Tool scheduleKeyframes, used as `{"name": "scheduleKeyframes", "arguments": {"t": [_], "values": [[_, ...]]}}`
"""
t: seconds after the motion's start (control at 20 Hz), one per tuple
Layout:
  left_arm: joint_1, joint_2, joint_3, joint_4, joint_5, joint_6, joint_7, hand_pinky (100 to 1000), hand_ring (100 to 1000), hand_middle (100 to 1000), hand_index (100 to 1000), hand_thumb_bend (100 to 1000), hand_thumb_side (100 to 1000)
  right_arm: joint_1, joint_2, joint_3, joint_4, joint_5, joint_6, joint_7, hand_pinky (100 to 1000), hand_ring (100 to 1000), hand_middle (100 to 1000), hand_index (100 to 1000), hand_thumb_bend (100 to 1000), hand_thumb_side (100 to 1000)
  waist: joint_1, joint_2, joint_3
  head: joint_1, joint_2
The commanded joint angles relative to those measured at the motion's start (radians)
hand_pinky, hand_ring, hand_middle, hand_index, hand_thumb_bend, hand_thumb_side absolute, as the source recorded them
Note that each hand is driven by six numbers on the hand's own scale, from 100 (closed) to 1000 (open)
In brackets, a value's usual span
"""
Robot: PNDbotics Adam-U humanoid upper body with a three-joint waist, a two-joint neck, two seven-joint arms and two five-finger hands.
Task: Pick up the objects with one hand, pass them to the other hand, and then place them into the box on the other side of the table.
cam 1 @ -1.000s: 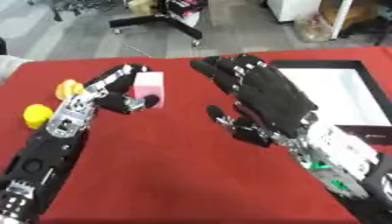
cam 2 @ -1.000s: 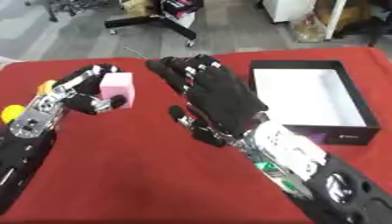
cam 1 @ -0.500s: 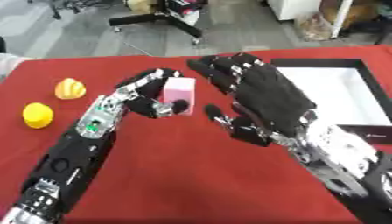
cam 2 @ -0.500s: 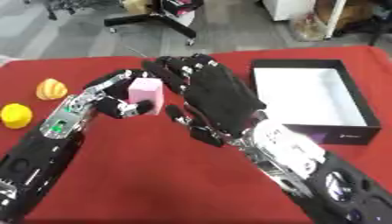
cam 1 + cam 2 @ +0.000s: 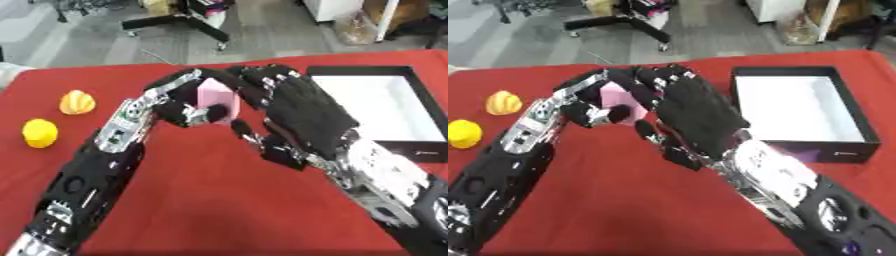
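While the left hand (image 5: 179, 102) curls its black fingers around a pale pink block (image 5: 213, 99) held above the middle of the red cloth-covered table (image 5: 201, 200), the right hand (image 5: 302, 117) meets it with fingers spread, their tips at the block's far side. Two rounded yellow objects (image 5: 39, 132) sit near the table's left edge, and a black box (image 5: 798, 107) with a white floor lies by the right edge.

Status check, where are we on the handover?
Left hand holding pink block. Right hand open, at the block. Box empty, path clear.
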Motion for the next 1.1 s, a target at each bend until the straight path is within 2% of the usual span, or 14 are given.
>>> {"name": "scheduleKeyframes", "arguments": {"t": [0.05, 0.55, 0.75, 1.05, 1.1], "values": [[-0.032, 0.003, 0.002, -0.040, 0.024, -0.063, -0.084, 716, 522, 458, 522, 100, 368, -0.008, -0.004, -0.002, -0.009, -0.003, 0.008, -0.004, 674, 716, 816, 983, 223, 100, -0.003, -0.008, 0.000, 0.004, -0.003], [-0.026, 0.021, -0.009, -0.093, 0.079, -0.004, -0.084, 721, 527, 462, 527, 100, 373, -0.005, -0.002, 0.003, -0.009, 0.000, 0.018, -0.002, 672, 729, 822, 986, 207, 100, -0.002, -0.007, -0.002, 0.004, -0.003], [-0.029, 0.026, -0.004, -0.102, 0.081, -0.004, -0.084, 724, 528, 462, 527, 100, 376, -0.003, -0.001, 0.002, -0.009, 0.000, 0.020, 0.004, 674, 735, 828, 997, 202, 100, -0.002, -0.008, -0.002, 0.005, -0.003], [-0.033, 0.035, 0.000, -0.118, 0.100, 0.000, -0.084, 725, 527, 461, 526, 100, 379, -0.005, 0.000, -0.002, -0.009, 0.012, 0.021, 0.024, 705, 733, 862, 1000, 283, 100, -0.001, -0.007, -0.003, 0.006, -0.003], [-0.034, 0.035, -0.001, -0.123, 0.106, 0.005, -0.084, 725, 527, 461, 527, 100, 380, -0.005, -0.001, -0.003, -0.009, 0.015, 0.019, 0.029, 715, 735, 870, 1000, 324, 100, -0.001, -0.007, -0.003, 0.006, -0.003]]}}
